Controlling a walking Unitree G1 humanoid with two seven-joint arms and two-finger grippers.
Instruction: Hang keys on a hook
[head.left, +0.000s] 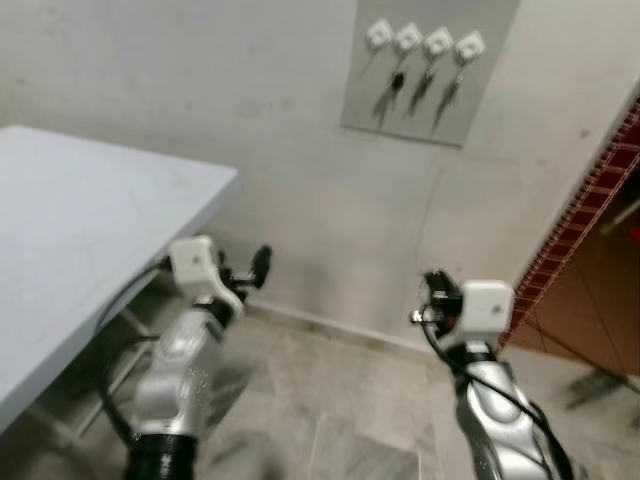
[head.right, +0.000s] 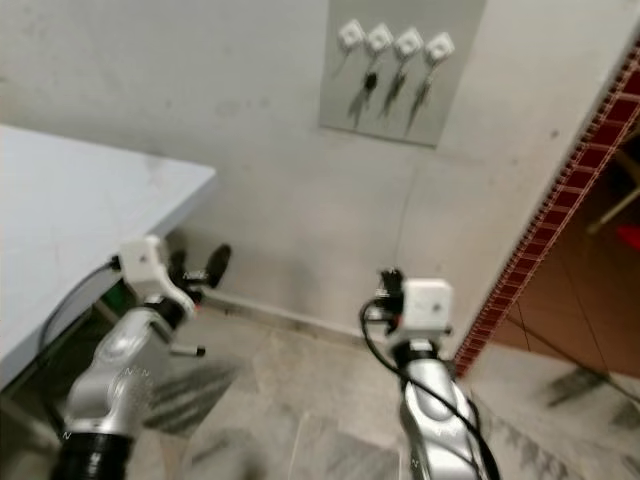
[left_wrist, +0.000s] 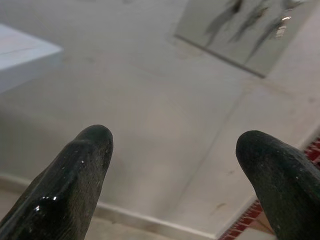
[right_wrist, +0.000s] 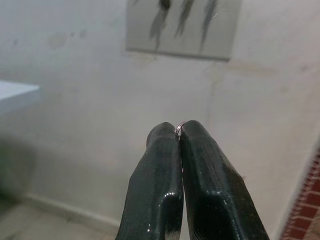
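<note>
High on the wall hangs a grey panel (head.left: 425, 70) with a row of several white hooks (head.left: 407, 38); dark keys (head.left: 397, 85) dangle from them. My right gripper (head.left: 432, 290) is well below the panel, raised toward the wall. In the right wrist view it (right_wrist: 179, 131) is shut, with a sliver of a metal key ring (right_wrist: 178, 128) pinched at the tips; any key itself is hidden. My left gripper (head.left: 255, 268) is held up beside the table corner, and in the left wrist view it (left_wrist: 175, 150) is open with nothing between its fingers.
A pale grey table (head.left: 80, 230) fills the left side, its corner close to my left arm, with frame legs beneath it. A red-tiled doorway edge (head.left: 590, 200) runs down the right. Marbled floor tiles (head.left: 330, 400) meet the wall at a skirting line.
</note>
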